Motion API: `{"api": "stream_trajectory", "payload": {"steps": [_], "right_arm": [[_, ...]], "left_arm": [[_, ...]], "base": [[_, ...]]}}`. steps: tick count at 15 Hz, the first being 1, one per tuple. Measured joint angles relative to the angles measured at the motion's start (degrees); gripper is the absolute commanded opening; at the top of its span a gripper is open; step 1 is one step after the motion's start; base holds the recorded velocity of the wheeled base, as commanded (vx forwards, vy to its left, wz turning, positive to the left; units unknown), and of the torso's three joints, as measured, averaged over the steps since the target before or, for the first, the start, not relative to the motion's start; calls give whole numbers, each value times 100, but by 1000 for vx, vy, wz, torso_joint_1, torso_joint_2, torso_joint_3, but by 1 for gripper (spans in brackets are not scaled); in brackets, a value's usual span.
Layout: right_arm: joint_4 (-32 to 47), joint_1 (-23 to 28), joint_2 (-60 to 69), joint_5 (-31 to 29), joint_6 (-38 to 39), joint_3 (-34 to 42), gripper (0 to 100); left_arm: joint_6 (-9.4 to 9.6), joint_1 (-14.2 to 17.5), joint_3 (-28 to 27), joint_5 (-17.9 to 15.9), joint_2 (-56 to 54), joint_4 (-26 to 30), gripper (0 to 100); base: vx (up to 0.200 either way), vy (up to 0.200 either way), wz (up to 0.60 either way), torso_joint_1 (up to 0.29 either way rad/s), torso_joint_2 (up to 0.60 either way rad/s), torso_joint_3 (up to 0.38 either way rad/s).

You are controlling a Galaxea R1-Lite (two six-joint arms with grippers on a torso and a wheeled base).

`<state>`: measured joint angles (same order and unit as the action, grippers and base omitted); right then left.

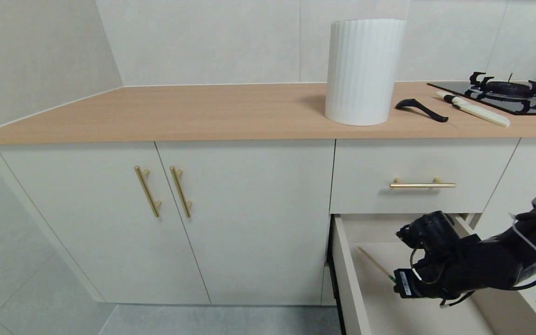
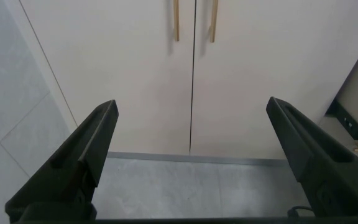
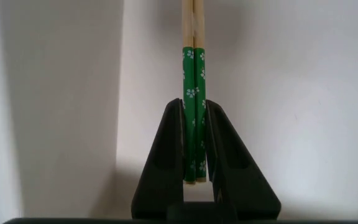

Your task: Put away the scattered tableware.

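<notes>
**Head view:** The open drawer (image 1: 348, 274) is the ref pt. The R gripper (image 1: 399, 281) sits inside it, over the pale drawer floor. It is clamped on a pair of chopsticks (image 1: 374, 261), whose bare wooden tips slant toward the drawer's back-left corner. Can't tell from here if the tips touch the floor.
- Directly above the open drawer is a closed drawer (image 1: 417, 163) w/ a gold bar handle (image 1: 422, 185).
- Higher up is the wooden countertop (image 1: 179, 114).
- On it, a white ribbed container (image 1: 363, 72) stands upright above the open drawer's left part.
- A black-handled utensil (image 1: 420, 110) (type unclear) lies near the container, above the drawer's middle.
- A cream knife (image 1: 475, 110) lies above the drawer's right part, w/ a black gas hob (image 1: 505, 93) behind it.
- Left of the open drawer are two shut cabinet doors (image 1: 249, 218), w/ gold handles (image 1: 180, 191) side by side.

**L wrist view:** The L gripper (image 2: 191, 106) has its fingers (image 2: 92, 155) spread wide w/ nothing between them. It is low down and well left of the open drawer. It faces the shut cabinet doors (image 2: 117, 74) and the grey floor tiles (image 2: 185, 186). A corner of the open drawer (image 2: 353, 118) peeks in.

**R wrist view:** The R gripper (image 3: 194, 106) has its fingers (image 3: 166, 155) closed tight on the chopsticks (image 3: 193, 37). It holds them at their green, flower-patterned ends. The two sticks lie parallel and touching, running out over the drawer floor (image 3: 291, 93).
</notes>
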<state>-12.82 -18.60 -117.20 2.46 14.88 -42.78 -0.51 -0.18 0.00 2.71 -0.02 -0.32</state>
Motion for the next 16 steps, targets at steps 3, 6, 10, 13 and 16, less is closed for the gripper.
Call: {"api": "stream_trajectory", "payload": {"steps": [3, 6, 10, 13, 16], "right_arm": [[-256, -107, -523, -145, 28, -16, 0], [-647, -193, -968, -413, 123, -38, 0], [-694, -218, -1193, -445, 216, -82, 100], [-702, -221, -1224, -443, 216, -79, 100], [-702, -218, -1209, -446, 216, -61, 100]], "left_arm": [[0, 2, 0, 0, 0, -1, 100], [5, 2, 0, 0, 0, 0, 100], [5, 0, 0, -2, 0, -1, 100], [2, -2, 0, 0, 0, 0, 100], [2, 0, 0, 0, 0, 0, 100]], "base": [[0, 0, 0, 0, 0, 0], [0, 0, 0, 0, 0, 0], [0, 0, 0, 0, 0, 0], [0, 0, 0, 0, 0, 0], [0, 0, 0, 0, 0, 0]]}}
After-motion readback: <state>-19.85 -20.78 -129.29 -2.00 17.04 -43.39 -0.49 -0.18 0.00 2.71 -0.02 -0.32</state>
